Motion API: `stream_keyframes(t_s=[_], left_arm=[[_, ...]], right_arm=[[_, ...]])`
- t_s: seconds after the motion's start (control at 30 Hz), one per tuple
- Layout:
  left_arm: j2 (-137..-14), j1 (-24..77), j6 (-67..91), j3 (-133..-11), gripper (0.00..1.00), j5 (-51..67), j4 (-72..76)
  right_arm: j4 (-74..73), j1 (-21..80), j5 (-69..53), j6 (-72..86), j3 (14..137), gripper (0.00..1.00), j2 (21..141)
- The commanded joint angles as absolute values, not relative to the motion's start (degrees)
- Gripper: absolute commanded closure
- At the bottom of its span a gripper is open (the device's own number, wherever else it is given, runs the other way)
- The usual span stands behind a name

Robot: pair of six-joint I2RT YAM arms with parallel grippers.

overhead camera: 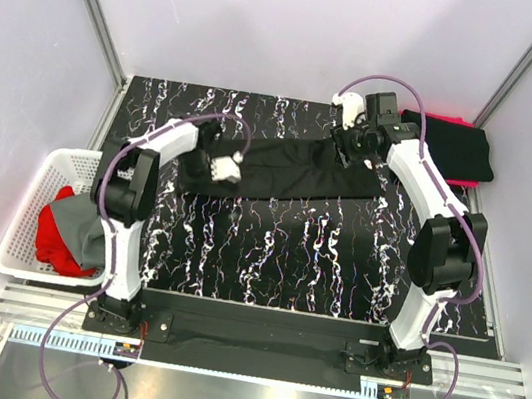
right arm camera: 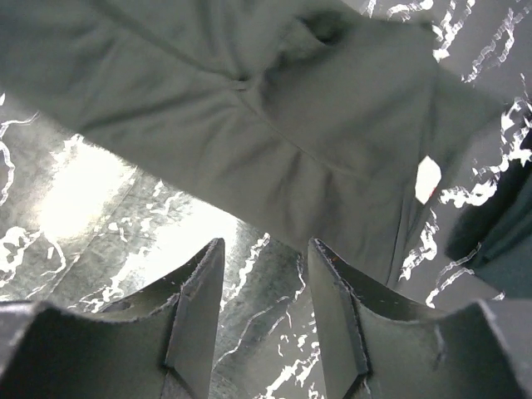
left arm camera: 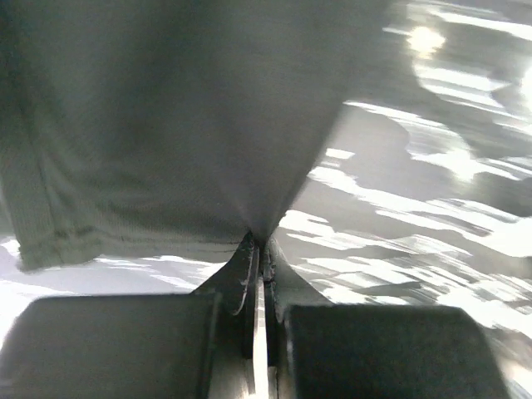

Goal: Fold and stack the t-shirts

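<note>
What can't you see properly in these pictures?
- Top view: how many shirts the far-right pile holds; its black top layer covers all but a red edge.
- Top view: how many shirts are in the basket; they are bunched.
- Left wrist view: the table is blurred.

Table [overhead camera: 286,264] is a black slab with white marble veins all over, and it's glossy enough to throw glare in both wrist views. One black shirt [overhead camera: 291,168] lies spread on it as a long strip, running from roughly 10 o'clock across to 1 o'clock on a slight slant, with the right end farther back. At the 2 o'clock corner there's a red shirt [overhead camera: 466,183] with a folded black shirt [overhead camera: 452,143] on top, red edges peeking out.
</note>
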State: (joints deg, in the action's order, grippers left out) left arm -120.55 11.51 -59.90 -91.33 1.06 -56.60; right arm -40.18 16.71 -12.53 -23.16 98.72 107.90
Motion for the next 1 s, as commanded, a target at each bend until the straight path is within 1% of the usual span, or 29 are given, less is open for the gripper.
stream_keyframes(t_s=[0.0,0.03,0.1,0.17,0.2,0.23,0.3,0.37,0.43,0.57,0.67,0.8,0.97], left_arm=[[-109.0,16.5,-59.7,-85.2,1.00,6.7,-69.5],[-107.1,19.0,-59.3,-80.9,1.00,7.1,-70.5],[-102.6,21.9,-57.6,-77.3,1.00,7.5,-73.1],[-101.0,25.9,-55.3,-74.9,1.00,10.3,-75.4],[-100.7,27.1,-52.8,-75.0,1.00,11.8,-78.5],[-100.8,29.1,-51.4,-75.6,1.00,15.1,-80.0],[-101.6,30.8,-45.9,-77.2,1.00,17.7,-81.4],[-102.8,33.1,-43.3,-78.7,0.99,22.1,-82.2],[-103.6,35.3,-40.3,-80.0,0.99,25.6,-82.0],[-106.6,39.5,-37.4,-82.0,0.99,28.1,-81.4],[-107.2,43.1,-36.2,-83.1,0.99,29.4,-81.3],[-107.1,47.5,-34.3,-83.2,0.99,30.1,-80.3],[-107.3,50.7,-33.5,-83.8,0.98,30.3,-78.8]], right_arm=[[-38.5,16.4,-8.4,-20.3,98.5,0.48,107.1],[-38.7,16.2,-7.3,-20.7,98.2,0.49,108.4],[-39.8,15.6,-6.4,-20.2,99.0,0.49,110.0],[-40.7,15.0,-7.5,-18.5,99.5,0.49,111.7],[-40.6,14.8,-8.4,-17.8,99.9,0.49,112.1],[-41.0,14.7,-10.6,-16.1,100.5,0.49,113.2],[-41.9,13.8,-13.3,-13.5,103.6,0.49,115.0],[-44.0,12.8,-19.2,-9.5,107.9,0.49,119.2],[-44.9,12.7,-21.0,-6.3,110.4,0.49,123.6],[-44.9,12.7,-22.3,-3.3,116.1,0.50,129.4],[-44.3,12.7,-22.9,-0.9,117.9,0.50,132.5],[-43.2,12.8,-22.0,2.3,117.4,0.50,134.1],[-42.4,12.9,-21.4,4.1,118.3,0.50,136.4]])
